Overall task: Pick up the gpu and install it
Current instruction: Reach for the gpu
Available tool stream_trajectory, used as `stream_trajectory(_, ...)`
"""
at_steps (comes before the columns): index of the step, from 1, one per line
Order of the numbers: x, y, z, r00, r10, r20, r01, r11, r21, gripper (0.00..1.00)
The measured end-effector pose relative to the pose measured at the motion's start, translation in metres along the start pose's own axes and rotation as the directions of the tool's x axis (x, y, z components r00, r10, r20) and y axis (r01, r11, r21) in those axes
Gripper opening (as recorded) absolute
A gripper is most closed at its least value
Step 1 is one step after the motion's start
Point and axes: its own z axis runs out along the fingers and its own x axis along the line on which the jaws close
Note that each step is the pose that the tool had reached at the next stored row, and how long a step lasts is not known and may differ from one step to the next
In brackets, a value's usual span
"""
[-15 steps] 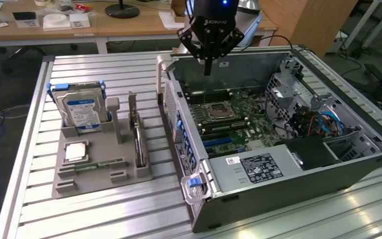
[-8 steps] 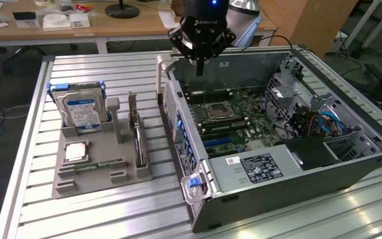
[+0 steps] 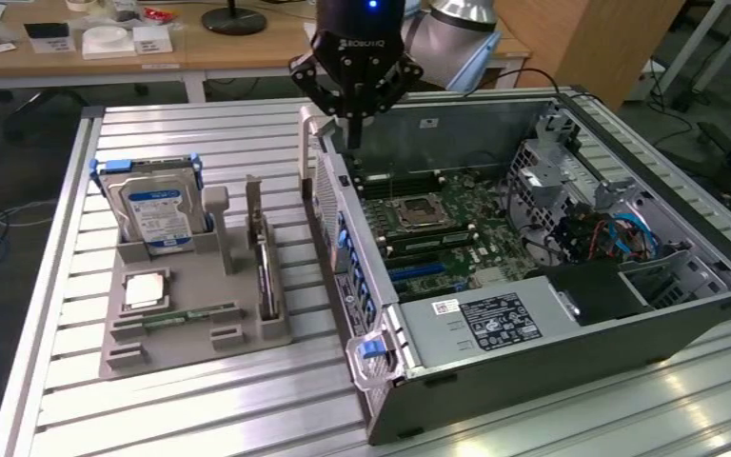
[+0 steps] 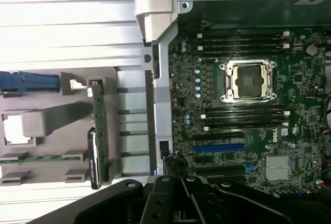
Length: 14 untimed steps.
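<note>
On the slatted metal table [image 3: 175, 143], two containers stand side by side: a grey holder [image 3: 245, 328] on the exterior view's left and an open computer case [image 3: 569, 381] on its right.

Holder contents:
- A hard drive [image 3: 152, 205] stands upright in blue rails at the far end. Its blue label cannot be read.
- A processor chip [image 3: 145, 288] lies flat in a square recess.
- A memory stick [image 3: 187, 317] lies in a narrow channel near the front.
- The gpu [image 3: 264, 257] stands on edge in the slot on the side nearest the case, untouched. In the wrist view its green board edge [image 4: 99, 125] is seen running along that slot.

Case contents:
- A green motherboard [image 4: 300, 89] carries an uncovered processor socket [image 4: 250, 80], black memory slots on both sides of the socket, and one blue slot [image 4: 220, 146].
- A power supply [image 3: 493, 319] sits at the near end.
- Blue cables [image 3: 620, 233] run beside the drive cage.

Writing: the gripper body reads "ROBOTIQ". A Dell mark shows on the motherboard and another on the power supply's small sticker. The larger label's text is too small to read.

End effector: the gripper [image 3: 355, 129] hangs over the case's far corner on the holder side, well apart from the gpu. Its fingers are fully closed and hold nothing.
</note>
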Motion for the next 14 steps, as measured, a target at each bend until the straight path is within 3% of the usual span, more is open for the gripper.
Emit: stream_trajectory(14, 0.043, -0.0032, -0.0001, 1.0000, 0.000, 0.0025, 0.000, 1.0000, -0.0001, 0.11)
